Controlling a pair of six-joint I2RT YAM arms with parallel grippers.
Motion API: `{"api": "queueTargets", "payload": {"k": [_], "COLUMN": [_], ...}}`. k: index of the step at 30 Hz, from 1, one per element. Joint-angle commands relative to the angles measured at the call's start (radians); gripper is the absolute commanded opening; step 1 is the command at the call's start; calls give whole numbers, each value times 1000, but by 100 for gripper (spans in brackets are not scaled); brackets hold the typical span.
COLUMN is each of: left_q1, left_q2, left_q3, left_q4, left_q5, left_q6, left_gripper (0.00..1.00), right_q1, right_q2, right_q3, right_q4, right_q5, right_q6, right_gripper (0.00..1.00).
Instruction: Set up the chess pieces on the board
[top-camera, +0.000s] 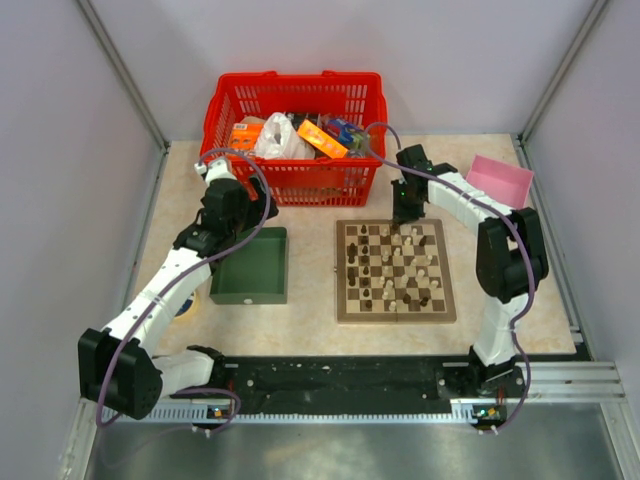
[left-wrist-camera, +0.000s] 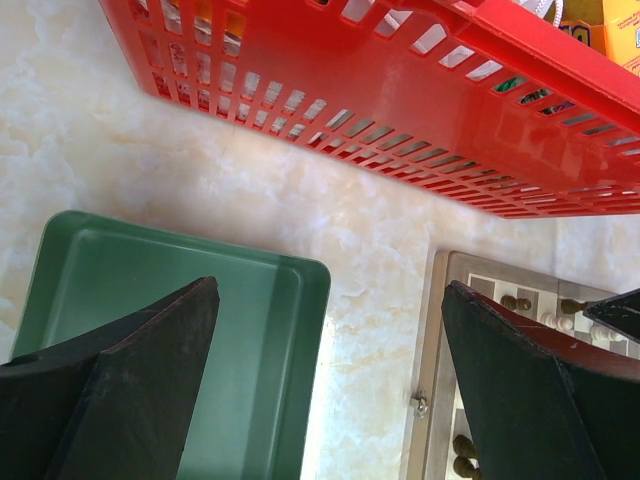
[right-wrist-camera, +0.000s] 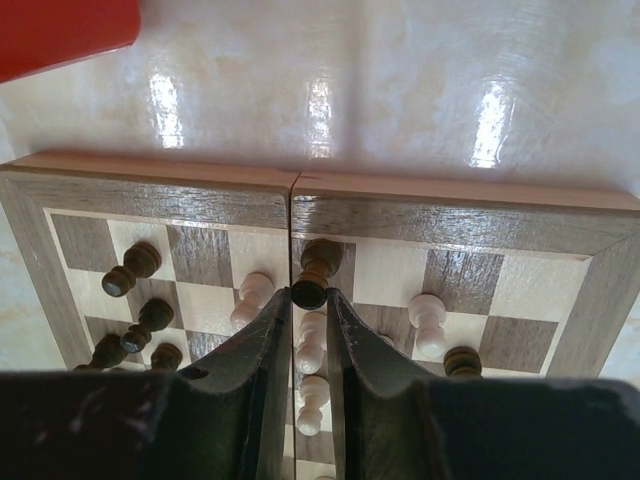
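The board (top-camera: 395, 316) lies right of centre with dark and pale chess pieces (top-camera: 392, 265) scattered over its squares. My right gripper (top-camera: 405, 215) hangs over the board's far edge. In the right wrist view, the right gripper (right-wrist-camera: 310, 293) is shut on the head of a dark chess piece (right-wrist-camera: 322, 258) that stands on a far-row square beside the board's centre seam. Pale pieces (right-wrist-camera: 428, 322) and other dark pieces (right-wrist-camera: 130, 270) stand around it. My left gripper (left-wrist-camera: 330, 288) is open and holds nothing, above the green tray's back edge, in front of the red basket.
A red basket (top-camera: 295, 100) full of packets stands at the back, just beyond the board and close to both grippers. The green tray (top-camera: 246, 297) lies left of the board. A pink tray (top-camera: 498, 180) sits at the back right. A tape roll (top-camera: 187, 305) lies by the left arm.
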Motion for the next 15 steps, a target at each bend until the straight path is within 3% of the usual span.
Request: {"api": "queueTargets", "payload": {"k": [1, 9, 15], "left_q1": [4, 4, 4], "left_q2": [-23, -21, -23], "left_q3": [21, 19, 18], "left_q4": [39, 43, 45], "left_q5": [14, 23, 23], "left_q6": [4, 7, 11], "left_gripper": [99, 99, 99], "right_q1": [14, 66, 172], "right_q2": [-93, -183, -199], "right_q3": [11, 47, 67], "right_q4": [18, -8, 2], "right_q5": [45, 76, 73], "right_q6": [0, 26, 69], "right_gripper": [18, 18, 18]}}
